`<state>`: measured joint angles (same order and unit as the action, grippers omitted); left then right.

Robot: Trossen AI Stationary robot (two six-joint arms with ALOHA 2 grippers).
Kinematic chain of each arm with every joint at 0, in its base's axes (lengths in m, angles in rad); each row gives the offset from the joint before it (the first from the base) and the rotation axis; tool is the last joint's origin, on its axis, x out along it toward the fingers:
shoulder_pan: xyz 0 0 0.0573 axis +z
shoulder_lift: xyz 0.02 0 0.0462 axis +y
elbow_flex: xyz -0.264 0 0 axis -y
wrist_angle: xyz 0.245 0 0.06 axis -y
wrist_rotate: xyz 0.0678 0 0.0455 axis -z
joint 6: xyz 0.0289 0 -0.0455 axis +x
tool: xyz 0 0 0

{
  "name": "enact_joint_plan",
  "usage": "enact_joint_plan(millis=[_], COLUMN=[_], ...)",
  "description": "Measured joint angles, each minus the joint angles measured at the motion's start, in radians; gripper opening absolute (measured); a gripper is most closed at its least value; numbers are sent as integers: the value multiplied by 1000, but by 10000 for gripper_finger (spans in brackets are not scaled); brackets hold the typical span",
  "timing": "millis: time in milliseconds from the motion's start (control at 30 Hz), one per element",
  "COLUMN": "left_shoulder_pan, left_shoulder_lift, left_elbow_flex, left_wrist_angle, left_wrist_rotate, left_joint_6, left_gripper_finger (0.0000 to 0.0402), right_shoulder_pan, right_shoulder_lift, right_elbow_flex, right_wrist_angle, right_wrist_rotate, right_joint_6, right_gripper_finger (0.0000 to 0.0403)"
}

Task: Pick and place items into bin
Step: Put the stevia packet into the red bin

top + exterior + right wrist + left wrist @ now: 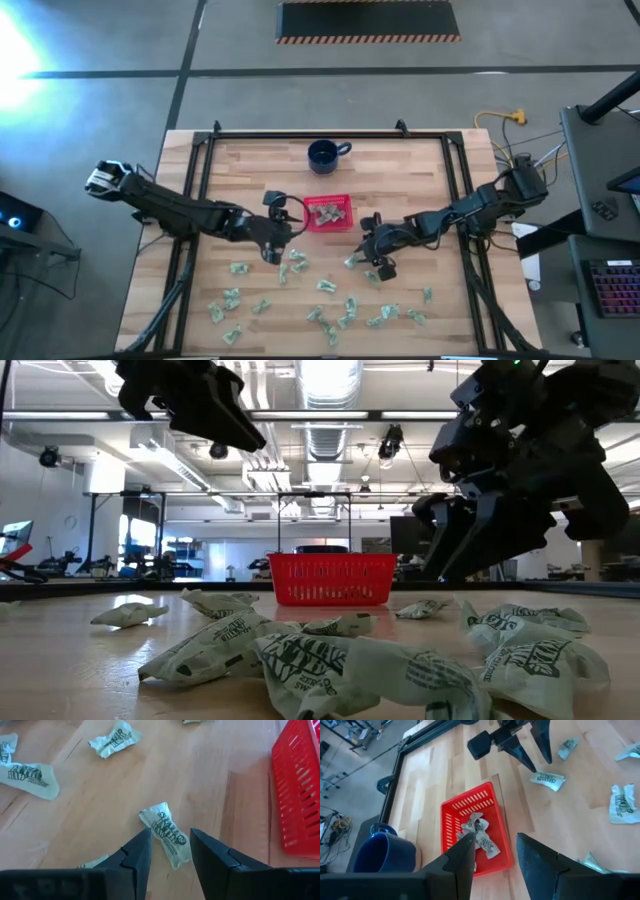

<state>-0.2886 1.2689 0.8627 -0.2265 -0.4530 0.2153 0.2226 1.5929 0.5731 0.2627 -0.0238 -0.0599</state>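
Right gripper (167,851) poised over one green-and-white wrapper (164,833) lying on the wooden table (210,785), just off the near right corner of the red bin (297,790). The wrapper lies directly ahead of the fingertips, partly between them, its long axis running obliquely across the gap. Fingers are spread, touching nothing that can be made out. The right arm is nearer this piece. Left gripper (492,852) hangs over the bin's left edge, fingers parted and empty; several wrappers already lie in the bin.
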Motion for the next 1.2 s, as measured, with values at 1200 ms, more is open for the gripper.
enact_joint_plan(millis=[1200], left_shoulder_pan=[-8], left_shoulder_lift=[2], left_elbow_flex=[-2], left_wrist_angle=[-1], left_wrist_rotate=[3], left_joint_6=[-31], left_gripper_finger=[128], right_shoulder_pan=[-7], right_shoulder_lift=[55], right_elbow_flex=[-5], right_wrist_angle=[28], right_wrist_rotate=[26], right_joint_6=[-45], right_gripper_finger=[122])
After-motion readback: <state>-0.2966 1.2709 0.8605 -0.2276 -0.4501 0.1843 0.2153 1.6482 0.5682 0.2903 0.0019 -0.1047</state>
